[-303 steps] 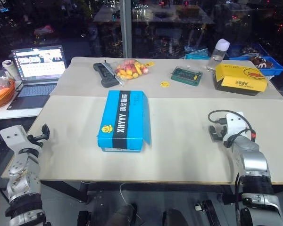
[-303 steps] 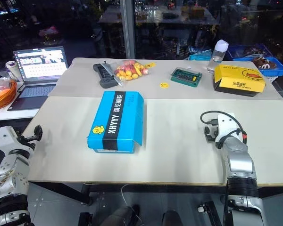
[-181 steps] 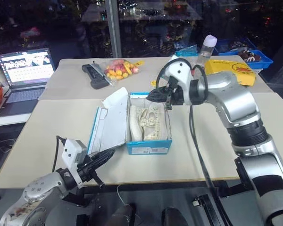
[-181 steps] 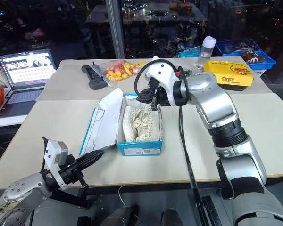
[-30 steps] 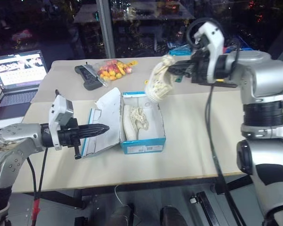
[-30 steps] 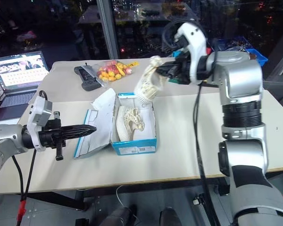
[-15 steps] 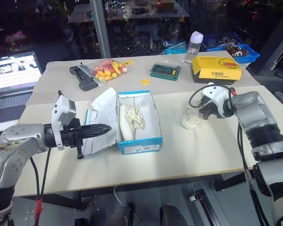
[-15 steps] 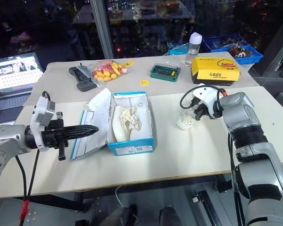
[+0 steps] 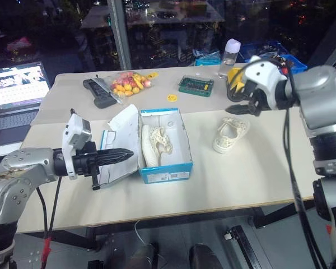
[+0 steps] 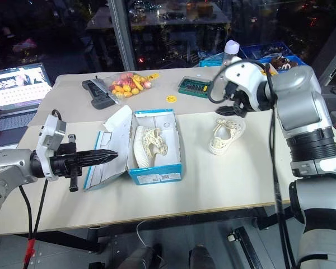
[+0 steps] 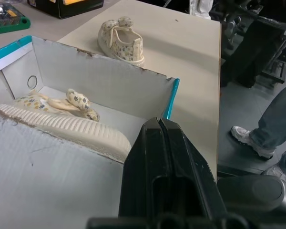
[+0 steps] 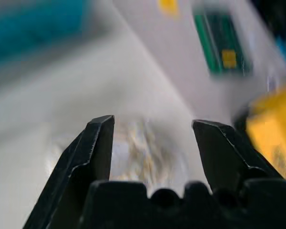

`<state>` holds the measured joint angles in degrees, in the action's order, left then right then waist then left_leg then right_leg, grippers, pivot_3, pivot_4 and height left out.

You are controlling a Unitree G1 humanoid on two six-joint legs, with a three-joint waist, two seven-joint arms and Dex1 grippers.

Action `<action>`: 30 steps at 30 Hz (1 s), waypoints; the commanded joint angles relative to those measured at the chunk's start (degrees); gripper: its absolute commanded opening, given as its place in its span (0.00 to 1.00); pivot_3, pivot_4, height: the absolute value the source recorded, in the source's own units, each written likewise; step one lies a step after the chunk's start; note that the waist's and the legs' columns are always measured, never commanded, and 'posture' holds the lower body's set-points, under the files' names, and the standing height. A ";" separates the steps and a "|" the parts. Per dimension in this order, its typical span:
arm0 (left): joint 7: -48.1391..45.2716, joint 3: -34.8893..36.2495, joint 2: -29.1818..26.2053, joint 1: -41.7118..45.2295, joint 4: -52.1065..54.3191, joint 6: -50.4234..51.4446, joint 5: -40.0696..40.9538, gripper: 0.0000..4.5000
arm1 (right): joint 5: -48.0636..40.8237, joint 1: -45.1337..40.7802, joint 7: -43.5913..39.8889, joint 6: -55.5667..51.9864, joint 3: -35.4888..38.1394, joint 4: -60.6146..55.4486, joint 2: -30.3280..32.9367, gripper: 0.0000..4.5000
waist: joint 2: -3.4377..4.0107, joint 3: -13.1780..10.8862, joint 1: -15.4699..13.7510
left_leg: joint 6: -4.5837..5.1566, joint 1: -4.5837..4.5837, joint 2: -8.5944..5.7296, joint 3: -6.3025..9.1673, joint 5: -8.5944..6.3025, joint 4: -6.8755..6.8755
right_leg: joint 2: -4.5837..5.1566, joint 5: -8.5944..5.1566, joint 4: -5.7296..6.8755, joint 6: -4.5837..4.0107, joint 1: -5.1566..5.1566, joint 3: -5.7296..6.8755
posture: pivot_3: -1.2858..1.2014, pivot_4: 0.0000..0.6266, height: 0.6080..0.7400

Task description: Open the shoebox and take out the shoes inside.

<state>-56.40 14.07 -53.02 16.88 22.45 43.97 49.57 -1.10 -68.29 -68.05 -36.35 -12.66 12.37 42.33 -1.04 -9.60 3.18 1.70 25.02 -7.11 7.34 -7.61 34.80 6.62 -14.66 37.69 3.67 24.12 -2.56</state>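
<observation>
A: Where's your bright blue cardboard shoebox [image 9: 167,168]?
B: Table centre, lid open, one cream lace-up shoe [image 9: 155,144] inside; second shoe [image 9: 231,134] at 3 o'clock.
A: Fingers?
B: Right gripper [image 9: 242,107] part open above it; left gripper [image 9: 125,153] closed at lid.

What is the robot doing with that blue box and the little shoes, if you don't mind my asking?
It is emptying the shoebox, which lies open on the table. One shoe already sits on the table to the right of the box, and the right gripper is moving, part open, well above it. The other shoe is in the box. The left gripper, shut, rests against the opened lid.
</observation>
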 commanded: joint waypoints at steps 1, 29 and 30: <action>0.34 1.15 -0.22 0.69 1.66 -0.21 0.58 0.00 | -5.62 -2.17 0.17 -5.35 0.37 -7.11 -6.67 0.71 | -0.01 0.01 0.37 | 0.00 0.00 0.06 0.00 0.00 0.00 | -0.05 0.01 0.03 -0.02 0.02 0.00 | 0.52 0.24 1.00; 2.68 4.23 -0.71 -3.24 4.97 0.65 2.57 0.00 | 8.71 -6.82 12.08 21.61 -10.06 46.54 -35.01 0.71 | -0.04 0.03 1.03 | -0.72 -1.41 0.40 -0.02 -0.14 -0.12 | -0.53 0.28 0.24 -0.45 -0.85 0.02 | 0.52 0.24 1.00; 2.80 4.21 -0.68 -3.31 5.09 0.66 2.63 0.00 | 9.00 -7.12 12.38 21.78 -9.92 47.15 -35.46 0.71 | -0.04 0.03 1.05 | -0.74 -1.50 0.44 -0.02 -0.15 -0.14 | -0.56 0.27 0.22 -0.46 -0.88 0.03 | 0.52 0.24 1.00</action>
<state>-54.02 16.55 -53.18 13.37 25.67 44.74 51.67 7.60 -74.84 -56.49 -15.58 -23.19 58.17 8.08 -1.08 -9.57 4.22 0.95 23.45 -6.62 7.32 -7.77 34.65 6.02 -14.40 37.92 3.21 23.21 -2.53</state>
